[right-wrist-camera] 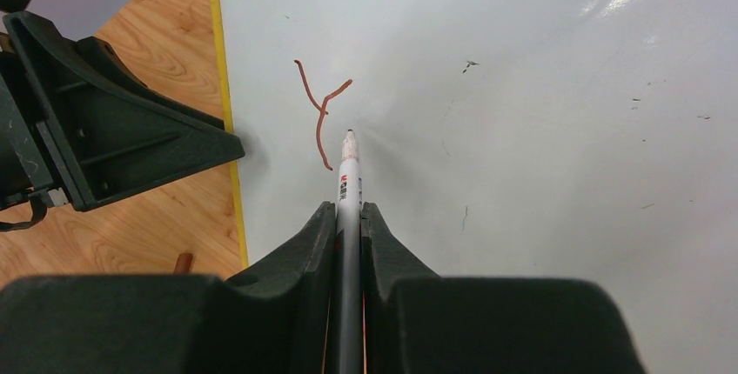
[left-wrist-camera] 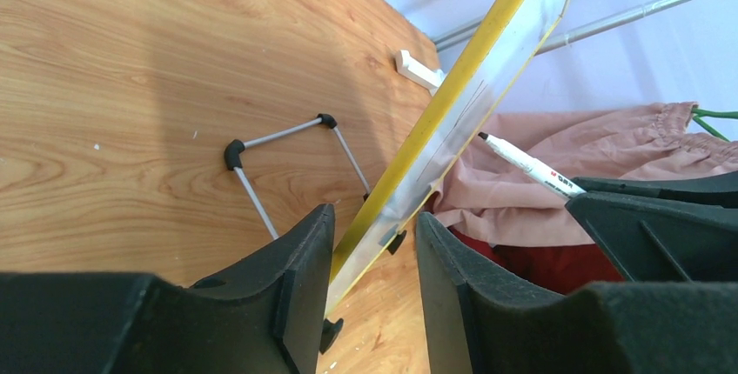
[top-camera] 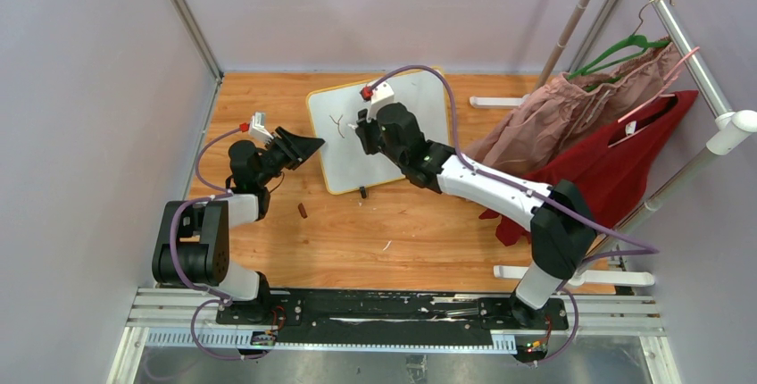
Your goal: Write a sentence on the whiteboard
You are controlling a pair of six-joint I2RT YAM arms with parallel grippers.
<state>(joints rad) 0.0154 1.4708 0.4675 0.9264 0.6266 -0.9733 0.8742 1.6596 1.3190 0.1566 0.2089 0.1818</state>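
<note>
Lilac walls (top-camera: 89,89) box in a wooden surface (top-camera: 375,232). A rack (top-camera: 687,54) at 2 o'clock carries pink and red clothes (top-camera: 571,116). The whiteboard (top-camera: 344,156) stands tilted at 12 o'clock. The left claw (top-camera: 312,145) straddles its 9 o'clock edge; I cannot tell whether it pinches. The right claw (right-wrist-camera: 348,209) is clenched on a marker (right-wrist-camera: 349,174), whose tip is just off the board at 4 o'clock of a red-brown Y (right-wrist-camera: 320,109).

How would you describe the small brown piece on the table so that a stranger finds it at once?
Find the whiteboard in the middle of the wooden table. Just left of its near left corner, on bare wood, lies the small brown piece. It is a short reddish-brown stub, unlike the black foot on the board's near edge and the white fleck nearer the front edge.
</note>
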